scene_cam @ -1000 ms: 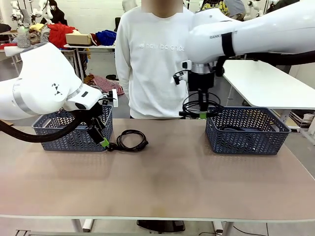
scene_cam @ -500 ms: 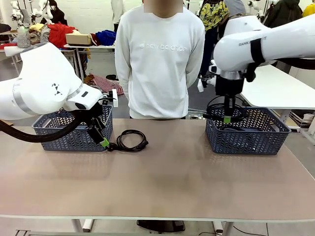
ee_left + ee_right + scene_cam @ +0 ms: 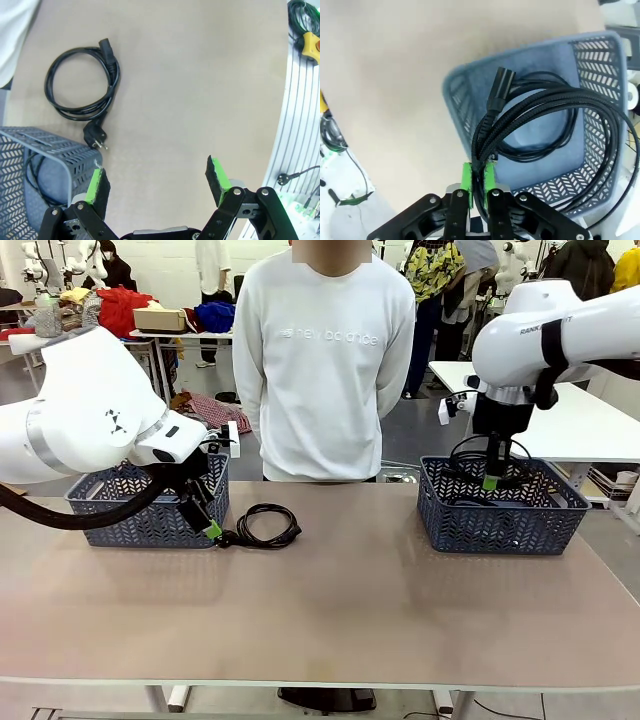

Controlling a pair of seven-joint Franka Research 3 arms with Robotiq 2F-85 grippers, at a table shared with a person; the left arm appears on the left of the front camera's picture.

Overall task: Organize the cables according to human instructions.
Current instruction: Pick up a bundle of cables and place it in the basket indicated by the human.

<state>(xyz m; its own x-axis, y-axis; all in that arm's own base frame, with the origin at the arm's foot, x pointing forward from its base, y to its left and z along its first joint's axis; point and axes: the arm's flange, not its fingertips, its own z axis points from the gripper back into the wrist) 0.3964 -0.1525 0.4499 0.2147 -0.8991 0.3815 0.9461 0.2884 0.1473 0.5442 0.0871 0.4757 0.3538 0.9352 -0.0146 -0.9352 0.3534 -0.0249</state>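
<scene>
One black cable [image 3: 268,524] lies coiled on the table just right of the left basket [image 3: 150,505]; the left wrist view shows this cable [image 3: 82,90] with its plug toward the basket. My left gripper [image 3: 212,530] [image 3: 156,181] is open beside that basket's front corner, holding nothing. My right gripper [image 3: 490,482] [image 3: 478,175] is shut on a braided black cable coil [image 3: 545,110] that hangs over the right basket [image 3: 500,505]. Another cable [image 3: 540,150] lies in that basket [image 3: 465,105]. The human [image 3: 325,360] in a white sweatshirt stands at the far edge.
A cable [image 3: 30,170] shows inside the left basket [image 3: 50,150]. A white table [image 3: 560,410] stands behind the right basket. The table's metal edge rail [image 3: 300,100] runs along one side in the left wrist view. The table's middle and front are bare.
My right arm has carried its cable coil rightward, from beside the person to over the right basket. The left arm and the cable on the table have not moved.
</scene>
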